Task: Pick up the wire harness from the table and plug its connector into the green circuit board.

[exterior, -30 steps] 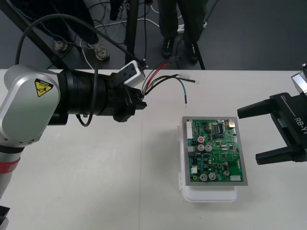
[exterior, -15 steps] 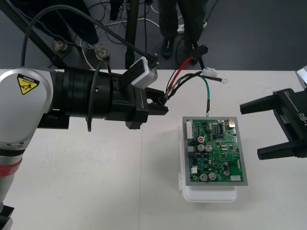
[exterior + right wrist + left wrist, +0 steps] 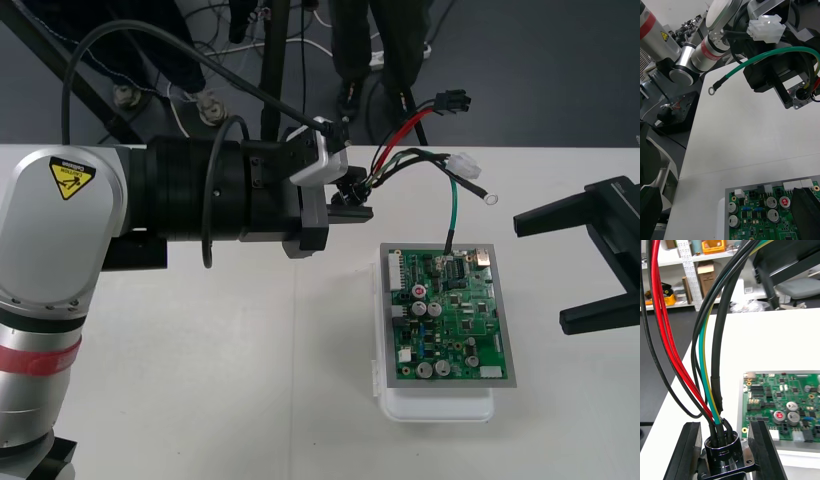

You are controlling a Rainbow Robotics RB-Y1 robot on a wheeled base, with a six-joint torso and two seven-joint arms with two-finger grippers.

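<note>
My left gripper [image 3: 352, 200] is shut on the harness's round metal socket [image 3: 723, 448], which sits between its black fingers [image 3: 687, 450] in the left wrist view. It hangs above the table, just left of the green circuit board's [image 3: 450, 315] far corner. Red, black and green wires [image 3: 400, 150] fan up and to the right from the socket. A black plug [image 3: 455, 100] and a white connector [image 3: 462, 163] dangle free at their ends. A green wire's ring terminal [image 3: 490, 197] hangs over the board's far edge. My right gripper [image 3: 545, 272] stands open at the board's right side.
The board rests on a white base [image 3: 435, 408] right of the table's middle. In the right wrist view the white connector [image 3: 765, 28] and the left gripper's socket [image 3: 803, 93] hang above the board [image 3: 767, 215]. Bare table spreads left of the board.
My left gripper has carried the harness to the right, closer to the board, and its wires now dangle over the board's far edge. The right gripper has drawn back slightly to the right.
</note>
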